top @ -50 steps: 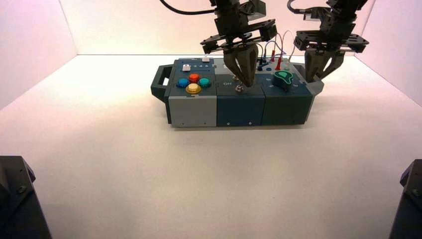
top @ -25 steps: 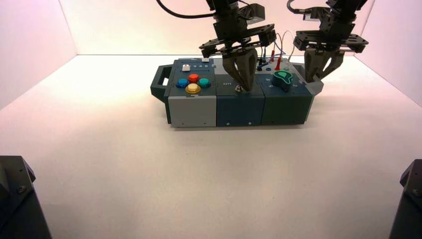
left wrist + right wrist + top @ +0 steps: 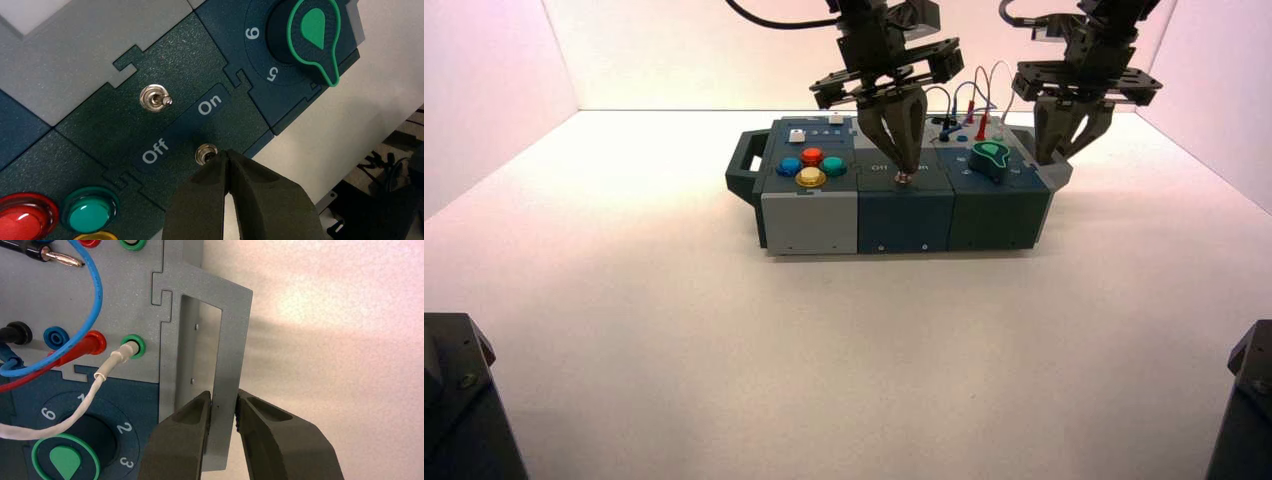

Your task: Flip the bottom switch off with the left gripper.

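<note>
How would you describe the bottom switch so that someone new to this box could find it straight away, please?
On the box, find the dark blue middle panel lettered Off and On, between the coloured buttons and the green knob. Two small silvery toggles sit there. The bottom switch is the one nearer the box's front edge, right at the closed tips of the left gripper.

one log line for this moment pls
left gripper: jaws shut, tips at the bottom switch | right gripper: clamped on the box's grey handle | flip: not confirmed

Soft pinkish overhead light, faint shadow before the box [image 3: 904, 215], warm glare on the table [image 3: 325, 295]
</note>
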### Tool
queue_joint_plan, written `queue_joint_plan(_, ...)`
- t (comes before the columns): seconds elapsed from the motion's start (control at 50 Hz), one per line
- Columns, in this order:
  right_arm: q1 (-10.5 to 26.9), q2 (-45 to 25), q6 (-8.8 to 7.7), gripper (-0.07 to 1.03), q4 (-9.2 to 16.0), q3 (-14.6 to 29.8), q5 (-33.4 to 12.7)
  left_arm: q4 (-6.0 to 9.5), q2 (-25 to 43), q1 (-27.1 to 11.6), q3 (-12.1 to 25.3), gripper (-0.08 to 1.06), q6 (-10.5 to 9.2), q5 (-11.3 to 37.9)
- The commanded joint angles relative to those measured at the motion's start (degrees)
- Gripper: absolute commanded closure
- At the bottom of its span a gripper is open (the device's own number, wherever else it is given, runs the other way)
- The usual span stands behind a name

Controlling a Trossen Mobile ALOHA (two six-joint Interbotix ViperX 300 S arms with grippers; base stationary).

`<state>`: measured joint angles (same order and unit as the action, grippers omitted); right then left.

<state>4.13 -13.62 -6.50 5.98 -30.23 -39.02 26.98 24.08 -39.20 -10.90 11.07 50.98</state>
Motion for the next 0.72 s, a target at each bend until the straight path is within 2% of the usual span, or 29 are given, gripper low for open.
queue_joint_plan(0.02, 0.1, 0.3, -1.41, 0.99, -0.2, 1.2, 0.4, -0.44, -3.4, 2.5, 1.1, 1.01, 0.09, 0.7)
queue_joint_plan(0.14, 0.1, 0.0, -1.41, 0.99, -0.1, 1.3, 0.4, -0.44, -5.5, 1.7, 1.1, 1.01, -0.18, 1.2)
queue_joint_plan(0.28, 0.1, -0.4, -1.41, 0.99, -0.1, 1.5, 0.4, -0.35, -8.4, 1.6, 1.0, 1.01, -1.41, 1.3)
queue_joint_plan(0.72, 1.0, -0.3, -1.23, 0.99, 0.1, 1.4, 0.4, -0.35, -11.2, 1.4, 0.7, 1.01, -1.85, 1.9)
